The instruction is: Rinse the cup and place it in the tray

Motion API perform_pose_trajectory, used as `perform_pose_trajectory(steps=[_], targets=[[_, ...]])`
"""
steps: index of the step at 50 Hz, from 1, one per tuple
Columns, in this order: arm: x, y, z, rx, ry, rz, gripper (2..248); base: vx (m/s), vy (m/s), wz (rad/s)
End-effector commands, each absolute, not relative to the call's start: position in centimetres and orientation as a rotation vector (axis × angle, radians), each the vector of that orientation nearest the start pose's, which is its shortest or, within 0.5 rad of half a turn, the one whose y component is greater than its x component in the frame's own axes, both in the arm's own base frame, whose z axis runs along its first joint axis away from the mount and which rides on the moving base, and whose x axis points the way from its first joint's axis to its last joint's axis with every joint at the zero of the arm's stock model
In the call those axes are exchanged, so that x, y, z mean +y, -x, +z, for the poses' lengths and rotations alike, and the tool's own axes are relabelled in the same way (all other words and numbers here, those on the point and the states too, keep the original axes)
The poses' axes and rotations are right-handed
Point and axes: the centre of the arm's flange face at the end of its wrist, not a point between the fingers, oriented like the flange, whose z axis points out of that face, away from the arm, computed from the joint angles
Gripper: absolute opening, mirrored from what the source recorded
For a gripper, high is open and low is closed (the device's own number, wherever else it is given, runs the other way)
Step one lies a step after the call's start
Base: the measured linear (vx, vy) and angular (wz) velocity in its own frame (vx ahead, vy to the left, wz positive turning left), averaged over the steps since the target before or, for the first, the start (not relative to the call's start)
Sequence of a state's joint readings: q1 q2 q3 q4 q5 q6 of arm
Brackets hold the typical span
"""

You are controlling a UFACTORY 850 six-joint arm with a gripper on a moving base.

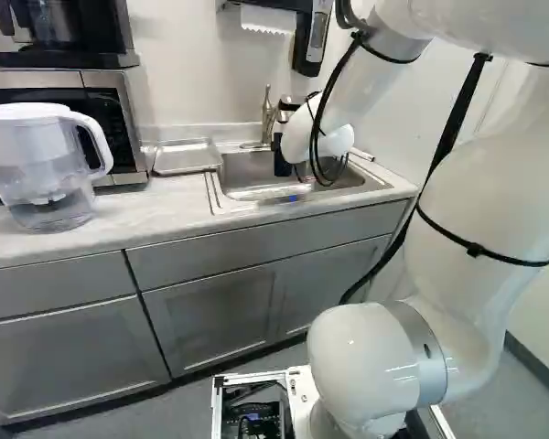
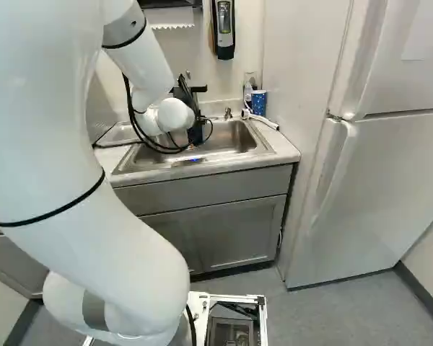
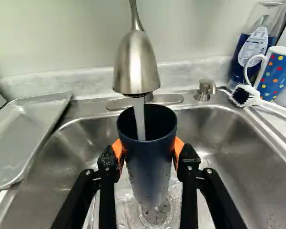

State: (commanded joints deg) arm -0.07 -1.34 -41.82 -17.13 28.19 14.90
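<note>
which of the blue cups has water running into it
The plain dark-blue cup, held in the black gripper; the polka-dotted blue mug stands beside the steel sink.

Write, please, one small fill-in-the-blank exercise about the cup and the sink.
The pincer holds the dark cup under running ____.
Its two pads are coloured ____.
The dotted mug beside the sink has a background coloured ____.

Missing words, in order: water; orange; blue.

tray (image 3: 26,143) left of sink (image 3: 248,152), seemingly on counter (image 1: 146,219); cup (image 3: 148,164) under faucet (image 3: 137,64).
</note>
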Motion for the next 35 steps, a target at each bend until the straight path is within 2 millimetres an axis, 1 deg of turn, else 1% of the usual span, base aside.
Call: perform_pose_trajectory(steps=[35], targets=[[1.19,-48.22,49.33,-0.123,2.515,-1.684,121,0.0,0.0,0.0]])
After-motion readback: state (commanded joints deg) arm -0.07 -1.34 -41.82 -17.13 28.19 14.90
